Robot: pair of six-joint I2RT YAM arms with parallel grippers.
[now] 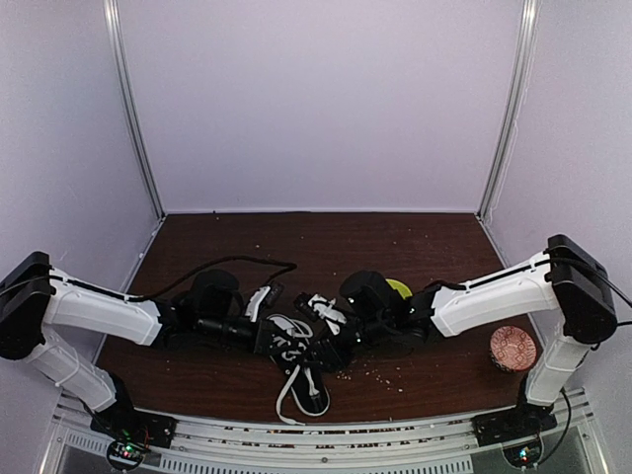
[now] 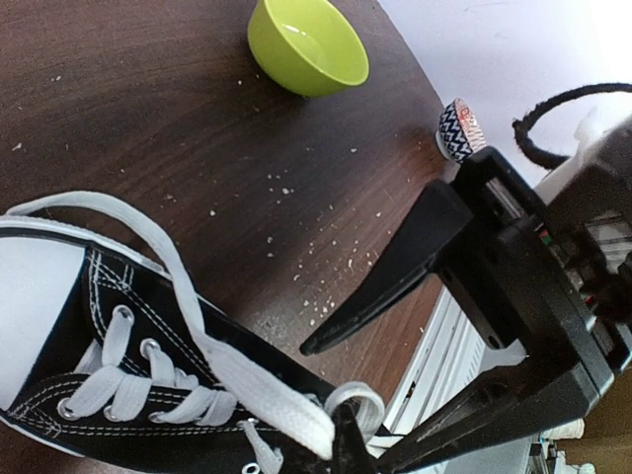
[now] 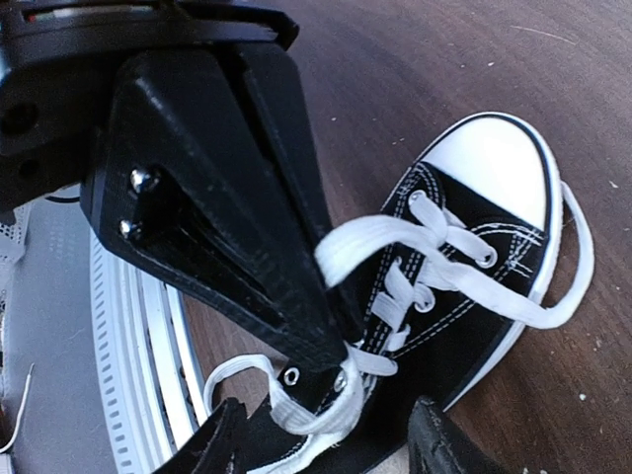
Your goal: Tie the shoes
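Note:
The black sneaker (image 1: 301,360) with a white toe cap lies at the table's near middle, between both arms. In the left wrist view the sneaker (image 2: 109,326) fills the lower left, and a white lace (image 2: 262,395) loops over my left gripper's (image 2: 326,385) lower fingertip. Its jaws are closed. In the right wrist view the sneaker (image 3: 464,267) points up and to the right. My right gripper (image 3: 326,449) is open, and its fingers straddle the ankle end and a lace loop (image 3: 296,405). The left gripper's finger (image 3: 237,217) presses in from the upper left. Both grippers, left (image 1: 278,334) and right (image 1: 334,318), meet over the shoe.
A lime green bowl (image 1: 398,288) sits behind the right gripper and also shows in the left wrist view (image 2: 308,44). A small patterned cup (image 1: 513,348) stands at the near right and appears in the left wrist view (image 2: 457,130). Crumbs dot the dark wooden table (image 1: 395,247). A metal rail (image 1: 326,434) runs along the near edge.

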